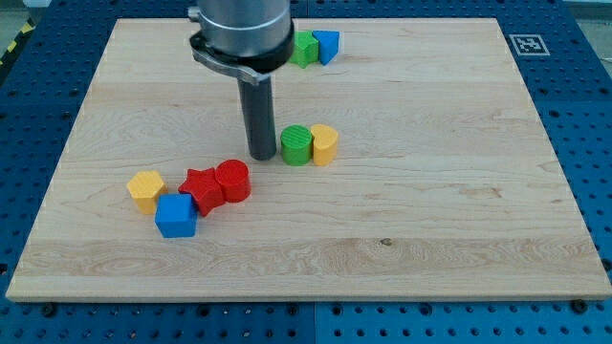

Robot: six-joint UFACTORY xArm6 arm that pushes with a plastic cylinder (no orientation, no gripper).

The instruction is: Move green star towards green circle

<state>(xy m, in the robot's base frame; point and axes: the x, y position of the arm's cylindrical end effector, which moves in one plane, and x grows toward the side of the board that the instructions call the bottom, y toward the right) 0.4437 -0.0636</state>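
The green star (305,49) lies near the view's top edge of the wooden board (459,191), partly hidden on its left by my arm's housing. The green circle (296,145) stands near the board's middle, touching a yellow block (325,144) on its right. My tip (261,156) rests on the board just left of the green circle, very close to it, and far below the green star.
A blue block (327,45) touches the green star's right side. At the lower left lies a cluster: a yellow hexagon (145,189), a blue cube (176,216), a red star (202,189) and a red circle (232,180).
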